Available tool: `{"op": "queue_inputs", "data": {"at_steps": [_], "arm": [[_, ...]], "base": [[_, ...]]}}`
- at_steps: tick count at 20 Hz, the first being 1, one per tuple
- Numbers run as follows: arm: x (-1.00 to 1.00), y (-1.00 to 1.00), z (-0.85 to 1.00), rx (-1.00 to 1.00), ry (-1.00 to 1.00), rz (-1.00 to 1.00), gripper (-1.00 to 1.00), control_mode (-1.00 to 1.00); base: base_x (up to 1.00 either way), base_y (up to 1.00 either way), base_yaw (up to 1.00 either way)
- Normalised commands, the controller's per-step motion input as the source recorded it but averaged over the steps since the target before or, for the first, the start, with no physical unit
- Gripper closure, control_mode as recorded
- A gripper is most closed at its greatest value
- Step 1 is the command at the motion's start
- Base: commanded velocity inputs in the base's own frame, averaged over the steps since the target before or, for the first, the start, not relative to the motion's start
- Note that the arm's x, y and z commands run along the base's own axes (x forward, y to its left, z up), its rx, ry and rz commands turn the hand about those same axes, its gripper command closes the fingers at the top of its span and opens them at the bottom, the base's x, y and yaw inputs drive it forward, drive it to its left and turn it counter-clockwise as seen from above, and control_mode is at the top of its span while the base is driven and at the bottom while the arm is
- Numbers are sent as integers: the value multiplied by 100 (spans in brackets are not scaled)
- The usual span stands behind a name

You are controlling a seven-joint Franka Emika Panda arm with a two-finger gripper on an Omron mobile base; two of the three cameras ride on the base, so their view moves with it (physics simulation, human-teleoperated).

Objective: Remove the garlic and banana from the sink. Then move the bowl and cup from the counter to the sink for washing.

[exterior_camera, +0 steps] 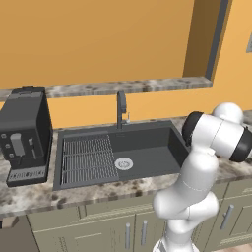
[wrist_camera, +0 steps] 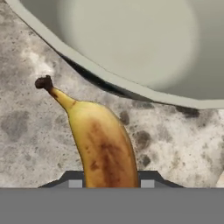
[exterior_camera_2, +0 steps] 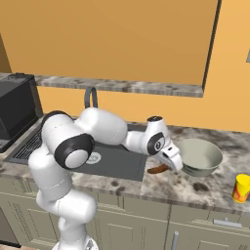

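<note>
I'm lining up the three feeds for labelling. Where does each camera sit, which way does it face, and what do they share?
Left base view: behind the arm on its left, looking down at the sink and coffee machine; the arm's white links rise at lower right.
Right base view: behind on the right, facing the counter with bowl and cup; the arm reaches right, gripper low over the counter.
Hand view: on the hand, looking along the gripper at the banana beside the bowl.
Shared: both base views show the sink; right base and hand views show banana and bowl.

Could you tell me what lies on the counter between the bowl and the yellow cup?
Nothing: in the right base view, the speckled counter is bare between the bowl and the cup, which stand apart.
</note>
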Motion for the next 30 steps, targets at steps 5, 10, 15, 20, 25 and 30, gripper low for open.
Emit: {"op": "queue_inputs", "data": {"at_steps": [5,10,15,20,25,30], "arm": [[-4,2,-15,0,-2,-24,100,-100],[0,0,-21,0,-3,-22,100,-100],[4,-1,-23,0,0,-16,100,-100],[8,-8,-23,0,0,-13,100,-100],[9,-15,-16,0,0,-9,100,-100],[6,-16,-14,0,0,-6,100,-100]], "base": [[0,0,0],[0,0,0],[0,0,0],[0,0,0],[0,0,0],[0,0,0]]}}
